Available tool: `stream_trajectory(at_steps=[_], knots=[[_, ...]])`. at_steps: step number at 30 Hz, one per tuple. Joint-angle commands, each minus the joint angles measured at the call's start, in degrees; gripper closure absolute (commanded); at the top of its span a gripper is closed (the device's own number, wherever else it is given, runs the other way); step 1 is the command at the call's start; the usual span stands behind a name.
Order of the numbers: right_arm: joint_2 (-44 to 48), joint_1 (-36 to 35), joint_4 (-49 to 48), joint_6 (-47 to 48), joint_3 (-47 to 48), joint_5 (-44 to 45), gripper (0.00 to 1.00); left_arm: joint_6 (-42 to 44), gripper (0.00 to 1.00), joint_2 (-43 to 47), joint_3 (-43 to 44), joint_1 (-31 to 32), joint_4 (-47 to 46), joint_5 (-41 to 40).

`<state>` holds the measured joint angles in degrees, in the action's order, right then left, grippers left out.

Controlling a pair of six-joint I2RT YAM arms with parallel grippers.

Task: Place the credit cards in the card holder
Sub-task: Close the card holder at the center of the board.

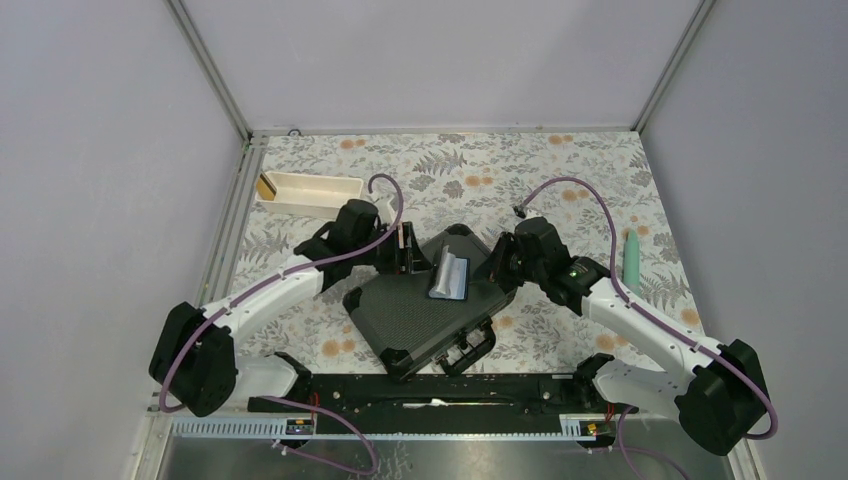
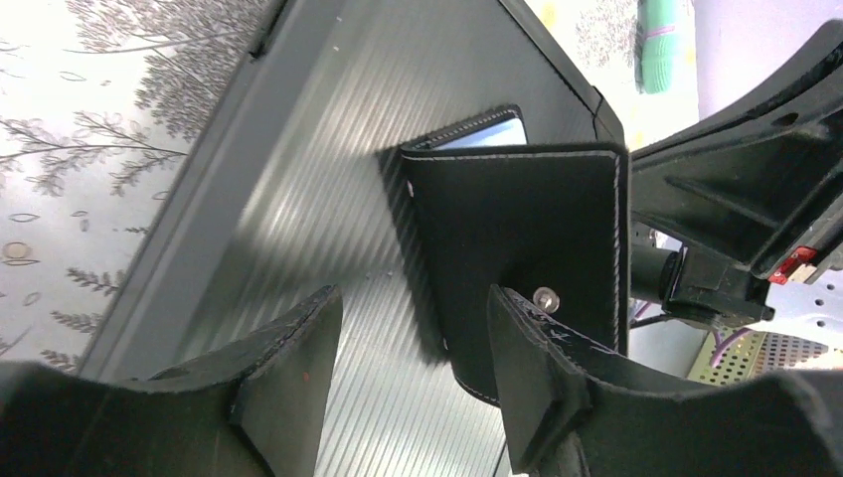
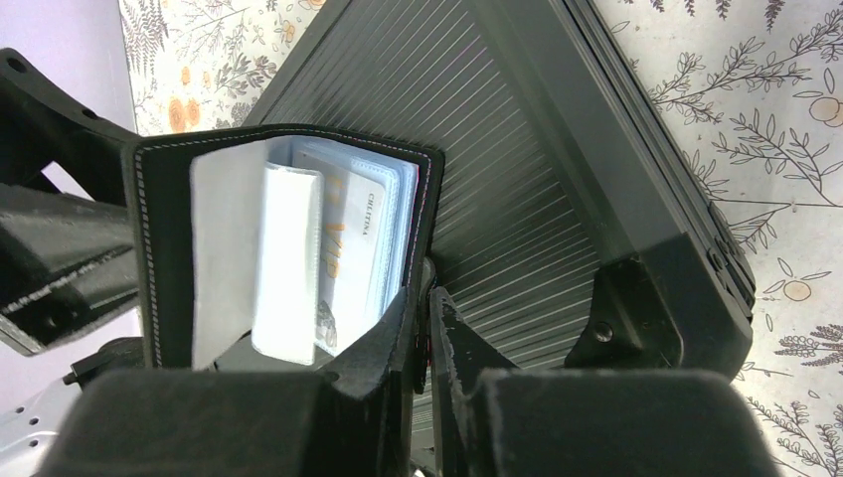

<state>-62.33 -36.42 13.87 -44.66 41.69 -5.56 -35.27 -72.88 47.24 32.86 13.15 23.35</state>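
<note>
The card holder (image 1: 449,277) lies open on the big black hard case (image 1: 400,320). In the right wrist view the card holder (image 3: 164,238) stands open, with a pale credit card (image 3: 350,238) and others in its clear pockets. My right gripper (image 3: 427,308) is shut on the holder's right cover edge; in the top view the right gripper (image 1: 497,268) is at the holder's right side. My left gripper (image 2: 413,368) is open over the case, its right finger (image 2: 537,368) against the holder's black back (image 2: 517,229) near the snap (image 2: 544,296). In the top view the left gripper (image 1: 405,255) is just left of the holder.
A long white tray (image 1: 308,192) stands at the back left with something yellowish at its left end. A green tube (image 1: 632,256) lies at the right and also shows in the left wrist view (image 2: 661,40). The case handle (image 1: 470,350) points to the near edge.
</note>
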Motion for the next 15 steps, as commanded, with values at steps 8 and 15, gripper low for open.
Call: stream_trajectory(at_steps=[8,15], knots=[[1.29,0.05,-2.64,-1.29,-1.38,-1.37,1.0,-4.58,0.46,-2.66,1.96,4.01,-4.59,-1.18],[1.59,0.09,-3.27,-1.73,-2.01,-1.41,1.0,-7.16,0.48,-4.32,0.79,4.98,-7.16,-1.02]])
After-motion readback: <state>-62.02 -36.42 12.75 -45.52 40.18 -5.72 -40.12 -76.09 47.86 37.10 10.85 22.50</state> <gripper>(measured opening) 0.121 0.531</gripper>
